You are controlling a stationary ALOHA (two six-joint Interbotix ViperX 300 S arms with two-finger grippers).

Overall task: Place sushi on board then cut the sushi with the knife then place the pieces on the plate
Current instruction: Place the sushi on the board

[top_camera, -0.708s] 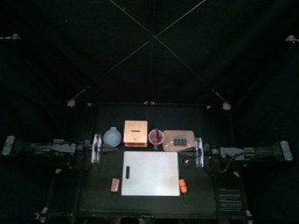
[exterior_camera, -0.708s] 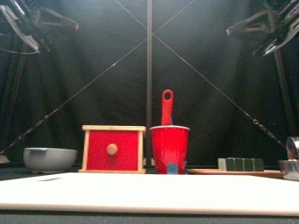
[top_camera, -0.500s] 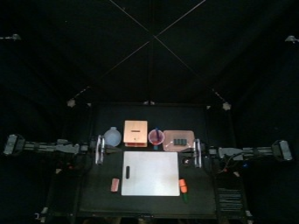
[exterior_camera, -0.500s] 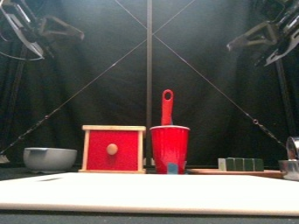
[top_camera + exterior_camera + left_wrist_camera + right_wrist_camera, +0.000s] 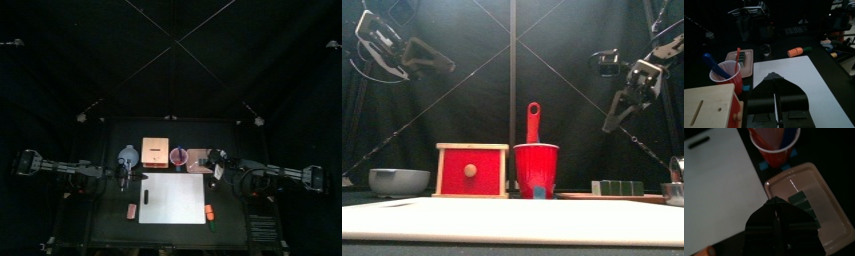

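The left gripper point(image 5: 773, 75), jaws pressed together, hangs beside the flat white cutting board point(image 5: 502, 220), bare for cutting. The dark green toy sushi roll point(image 5: 620, 187) lies in the flat pink tray point(image 5: 824, 190), below the right gripper point(image 5: 775, 199), jaws also together, likely to fetch it.

Robot lab booth: blk curtains point(image 5: 171, 60), small blk table point(image 5: 174, 238).

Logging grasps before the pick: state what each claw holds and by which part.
Nothing is held. Left claw and right claw are both shut and empty; the sushi roll lies untouched on the pink tray.
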